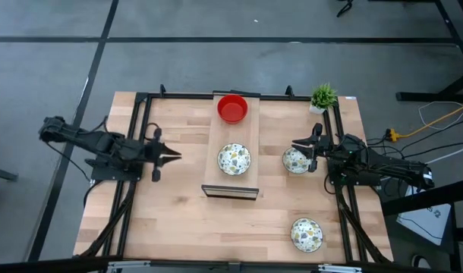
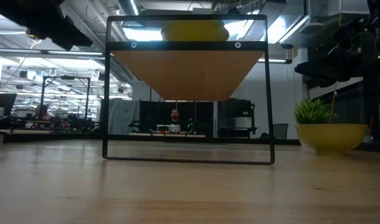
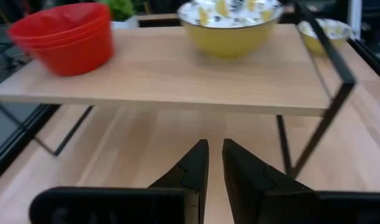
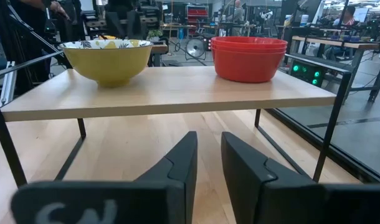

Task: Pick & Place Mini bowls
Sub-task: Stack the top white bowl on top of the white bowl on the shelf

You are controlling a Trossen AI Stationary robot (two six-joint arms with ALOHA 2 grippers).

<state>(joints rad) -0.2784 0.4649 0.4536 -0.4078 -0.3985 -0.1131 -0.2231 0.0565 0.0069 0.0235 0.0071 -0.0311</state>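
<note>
I see the stacked red bowls point(image 1: 232, 108) at the upper centre of the high view, on the raised wooden shelf point(image 1: 231, 136), with a floral bowl point(image 1: 234, 158) just below them. A second floral bowl point(image 1: 295, 160) sits centre right by the right gripper point(image 1: 296, 144); a third point(image 1: 307, 233) lies lower right. The left gripper point(image 1: 176, 156), centre left, and the right one both show a narrow gap, holding nothing

A yellow-bottomed bowl point(image 2: 194, 30) sits on the black-framed wooden shelf point(image 2: 189, 74); another bowl point(image 2: 331, 137) stands at right.
</note>
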